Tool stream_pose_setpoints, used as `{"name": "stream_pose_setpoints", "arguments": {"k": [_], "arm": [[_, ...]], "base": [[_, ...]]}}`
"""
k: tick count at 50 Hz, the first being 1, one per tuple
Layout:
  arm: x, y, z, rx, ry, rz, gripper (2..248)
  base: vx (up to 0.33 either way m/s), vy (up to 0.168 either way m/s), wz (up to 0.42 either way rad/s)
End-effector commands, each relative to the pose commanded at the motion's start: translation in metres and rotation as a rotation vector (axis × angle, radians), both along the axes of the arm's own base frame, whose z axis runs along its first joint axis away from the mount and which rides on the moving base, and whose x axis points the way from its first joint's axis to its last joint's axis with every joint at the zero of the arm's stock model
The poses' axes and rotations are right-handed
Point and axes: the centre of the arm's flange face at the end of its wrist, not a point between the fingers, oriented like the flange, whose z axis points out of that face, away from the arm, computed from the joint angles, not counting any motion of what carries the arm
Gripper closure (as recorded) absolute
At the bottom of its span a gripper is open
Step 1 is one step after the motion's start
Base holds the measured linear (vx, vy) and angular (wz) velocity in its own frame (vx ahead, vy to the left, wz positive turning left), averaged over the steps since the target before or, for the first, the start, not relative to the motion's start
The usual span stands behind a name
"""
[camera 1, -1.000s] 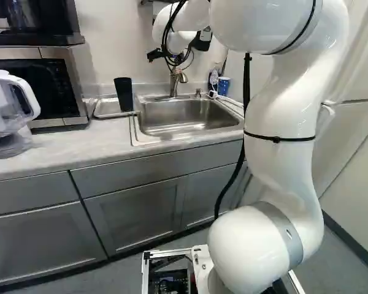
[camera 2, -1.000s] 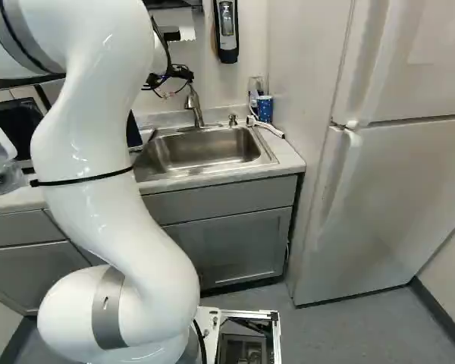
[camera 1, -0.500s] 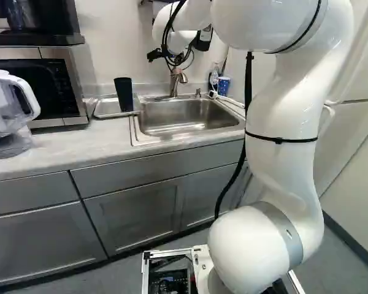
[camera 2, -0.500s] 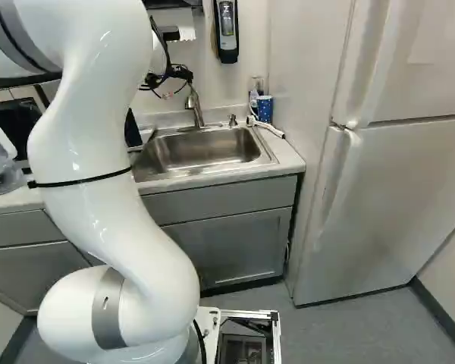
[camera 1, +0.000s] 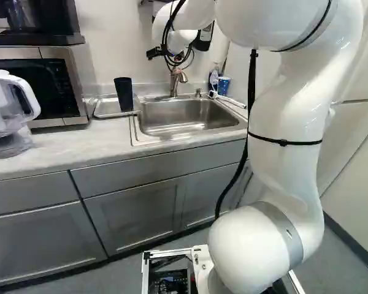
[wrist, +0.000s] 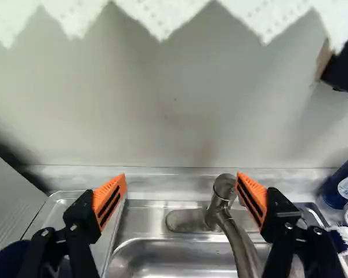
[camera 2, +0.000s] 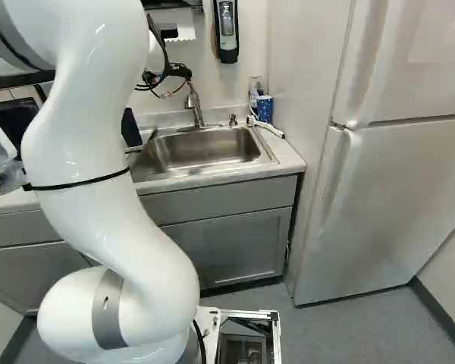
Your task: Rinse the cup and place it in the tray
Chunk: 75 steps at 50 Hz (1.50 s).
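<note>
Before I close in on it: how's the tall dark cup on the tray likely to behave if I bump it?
The cup would probably tip if bumped high, being tall and narrower at its foot than its rim. Pushed low, it may slide over the tray. Its straight, even walls suggest it's fairly stiff.

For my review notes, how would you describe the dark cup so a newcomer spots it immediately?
Find the sink in the counter, then the shallow tray between it and the microwave. The dark cup stands there, tall and plain; the blue patterned cup across the sink is shorter.
</note>
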Motion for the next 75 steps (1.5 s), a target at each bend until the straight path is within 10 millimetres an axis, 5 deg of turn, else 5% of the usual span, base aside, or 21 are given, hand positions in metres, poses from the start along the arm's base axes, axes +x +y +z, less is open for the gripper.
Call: {"name": "stream_pose_setpoints", "arguments": {"k": [75], "arm": [[-0.105,0.011,-0.012,-0.052,0.224,0.084,3]], "base": [[0.0,0.0,0.0]]}}
